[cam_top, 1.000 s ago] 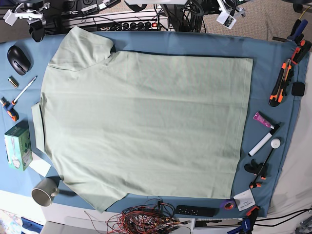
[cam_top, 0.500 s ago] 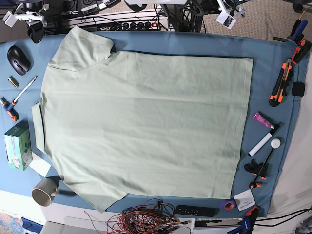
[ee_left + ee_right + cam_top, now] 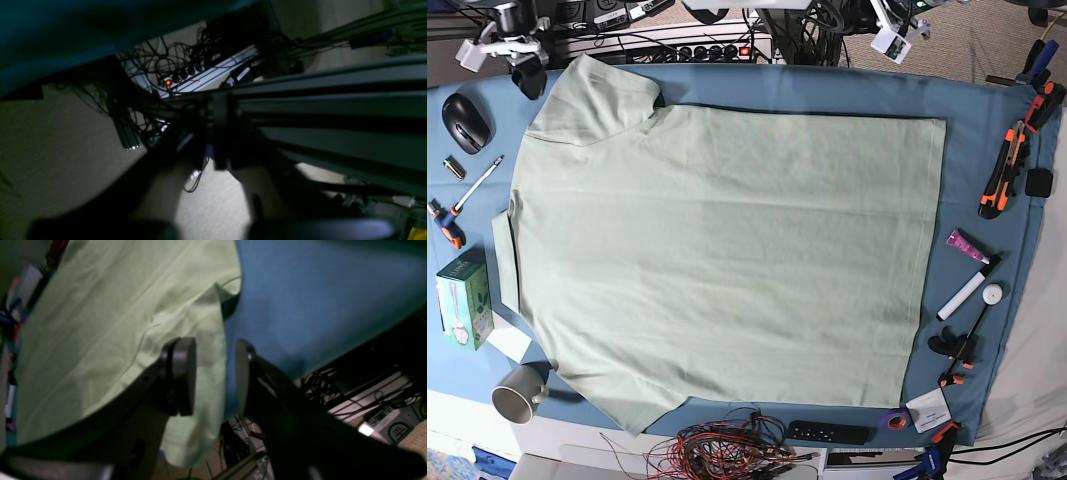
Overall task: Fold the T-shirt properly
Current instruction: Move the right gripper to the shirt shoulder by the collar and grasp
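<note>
Shirt spread flat, right arm poised at a sleeve, no fold begun.

I have the large pale sage-green cotton T-shirt [image 3: 717, 250] lying flat and smooth across the bench on its teal-blue tablecloth [image 3: 972, 150], hem toward the base view's right, which I judge is the layout a first fold needs. My right gripper [image 3: 213, 373] hangs well above the table near the upper sleeve's edge, its jaws parted about halfway with nothing between them but air (cloth and tablecloth show through the gap). The left gripper [image 3: 889, 35] sits off the bench's far edge; its wrist view shows dark framing and cables, and its jaws are almost shut. Clutter rings the cloth: a black computer mouse [image 3: 465, 122], a grey mug [image 3: 519, 392], an orange-and-black utility knife [image 3: 1004, 172], a tangle of red wires [image 3: 727, 445].
</note>
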{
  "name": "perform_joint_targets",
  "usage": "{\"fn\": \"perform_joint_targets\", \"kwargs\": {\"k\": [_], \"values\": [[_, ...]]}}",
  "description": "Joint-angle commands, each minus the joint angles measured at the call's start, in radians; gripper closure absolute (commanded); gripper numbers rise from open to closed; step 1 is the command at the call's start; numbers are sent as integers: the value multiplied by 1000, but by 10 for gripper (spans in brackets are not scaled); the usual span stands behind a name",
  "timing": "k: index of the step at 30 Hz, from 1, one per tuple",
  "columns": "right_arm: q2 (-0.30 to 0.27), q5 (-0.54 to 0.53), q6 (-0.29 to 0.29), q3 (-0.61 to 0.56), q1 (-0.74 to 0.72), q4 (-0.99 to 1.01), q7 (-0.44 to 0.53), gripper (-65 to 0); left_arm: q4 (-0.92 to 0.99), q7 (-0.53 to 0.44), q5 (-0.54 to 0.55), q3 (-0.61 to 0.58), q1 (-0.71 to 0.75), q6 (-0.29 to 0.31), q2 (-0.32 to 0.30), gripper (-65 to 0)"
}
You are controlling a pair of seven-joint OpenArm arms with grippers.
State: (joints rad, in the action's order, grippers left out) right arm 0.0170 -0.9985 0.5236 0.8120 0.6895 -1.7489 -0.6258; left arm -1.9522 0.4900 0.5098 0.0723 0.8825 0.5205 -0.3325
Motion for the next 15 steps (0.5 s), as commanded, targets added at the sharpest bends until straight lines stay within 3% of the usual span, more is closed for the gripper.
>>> {"fn": "perform_joint_targets", "kwargs": {"k": [1, 3, 15], "values": [[-11, -6, 13, -3, 5, -16, 29, -203, -14, -15, 15, 0, 12, 11, -2, -122], [-11, -2, 13, -8, 0, -16, 33, -203, -14, -16, 15, 0, 12, 11, -2, -156], [-11, 39, 14, -7, -28, 31, 35, -203, -14, -14, 18, 0, 1, 11, -3, -158]]}}
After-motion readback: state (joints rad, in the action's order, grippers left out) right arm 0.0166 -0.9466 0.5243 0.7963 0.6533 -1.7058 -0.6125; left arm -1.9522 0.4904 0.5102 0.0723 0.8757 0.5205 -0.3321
